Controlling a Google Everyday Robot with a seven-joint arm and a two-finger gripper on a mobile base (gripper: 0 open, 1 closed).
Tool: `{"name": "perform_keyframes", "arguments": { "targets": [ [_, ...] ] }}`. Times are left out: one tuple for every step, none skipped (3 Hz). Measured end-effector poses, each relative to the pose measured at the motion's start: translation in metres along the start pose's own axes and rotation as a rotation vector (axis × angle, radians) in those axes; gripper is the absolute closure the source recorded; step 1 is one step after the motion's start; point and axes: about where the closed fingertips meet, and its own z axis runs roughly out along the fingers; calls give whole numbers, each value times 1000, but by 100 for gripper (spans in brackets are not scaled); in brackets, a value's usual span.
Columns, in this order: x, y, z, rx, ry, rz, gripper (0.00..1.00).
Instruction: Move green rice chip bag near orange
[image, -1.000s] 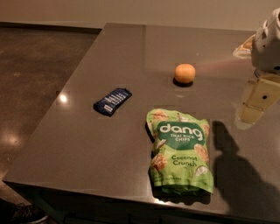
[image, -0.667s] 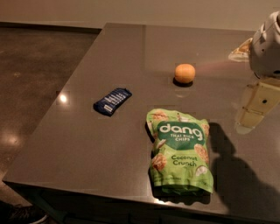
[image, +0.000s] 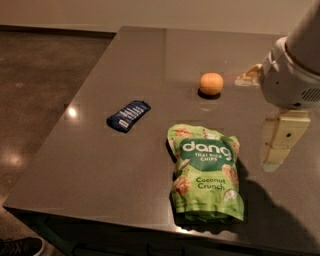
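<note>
The green rice chip bag (image: 205, 171) lies flat on the dark table (image: 115, 165), near its front edge, label up. The orange (image: 211, 83) sits farther back, a good way behind the bag and apart from it. My gripper (image: 262, 117) hangs from the white arm at the right edge, to the right of the bag and above the table. Its two cream fingers stand wide apart, one (image: 281, 140) near the bag's right side and one (image: 248, 76) to the right of the orange. It is open and holds nothing.
A small dark-blue wrapped bar (image: 128, 115) lies to the left of the bag. The table's left and front edges drop to a brown floor (image: 35, 90). The arm's shadow (image: 280, 215) falls on the table at the front right.
The gripper has moved a little left and lower, closer to the bag's right side. The bag, orange and blue bar have not moved.
</note>
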Motion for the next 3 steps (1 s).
{"name": "perform_keyframes", "arguments": {
  "targets": [
    [-14, 10, 19, -32, -12, -140, 0],
    [-26, 17, 32, -73, -44, -281, 0],
    [-46, 28, 38, -125, -93, -457, 0]
  ]
}}
